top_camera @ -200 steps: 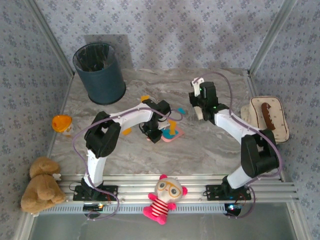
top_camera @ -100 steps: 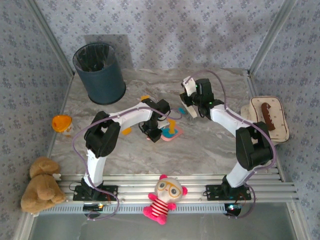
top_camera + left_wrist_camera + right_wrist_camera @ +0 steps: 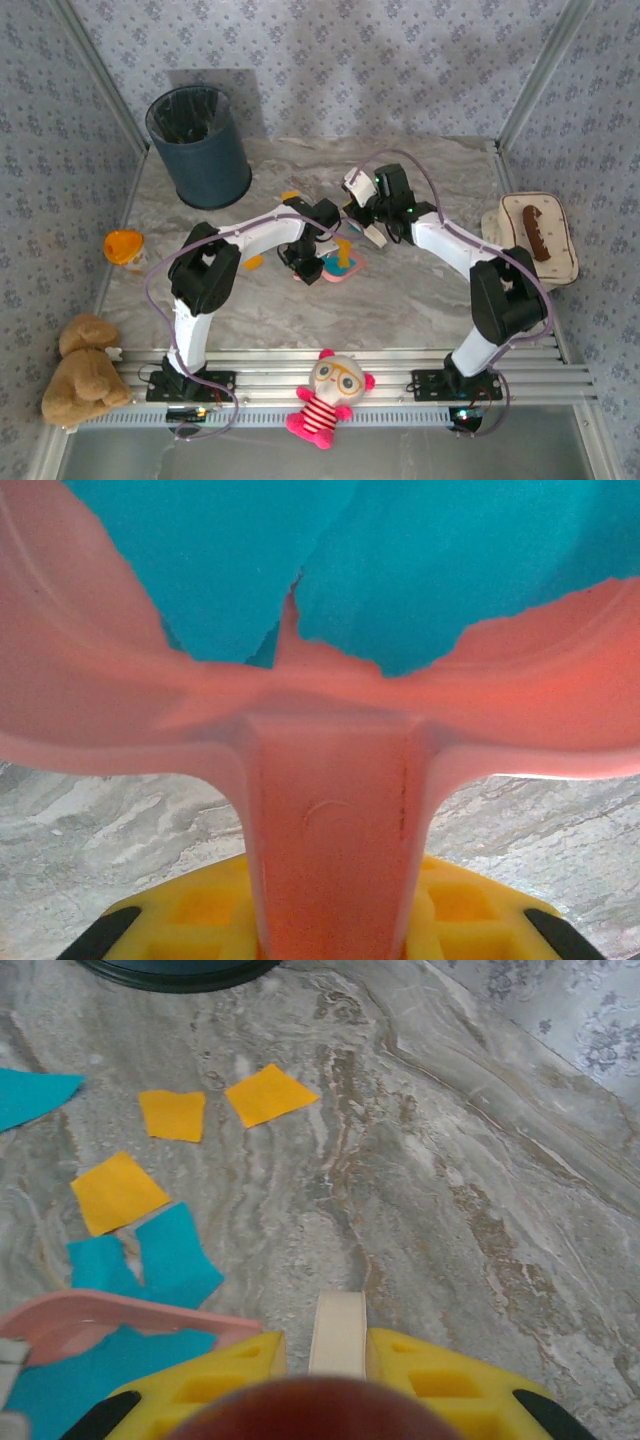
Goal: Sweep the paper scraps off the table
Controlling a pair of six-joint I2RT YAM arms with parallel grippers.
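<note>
Loose paper scraps lie on the table at ten o'clock from your right gripper, just beyond the pink dustpan. The right gripper clamps a cream handle. Your left gripper clamps the pan's handle. The sweep likely runs toward seven o'clock.

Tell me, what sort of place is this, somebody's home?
Probably a robot test booth dressed like a home. The left arm and right arm are bolted at a marble-pattern table, floral wallpapered panels close it in, and a teddy bear and waste bin serve as props.
</note>
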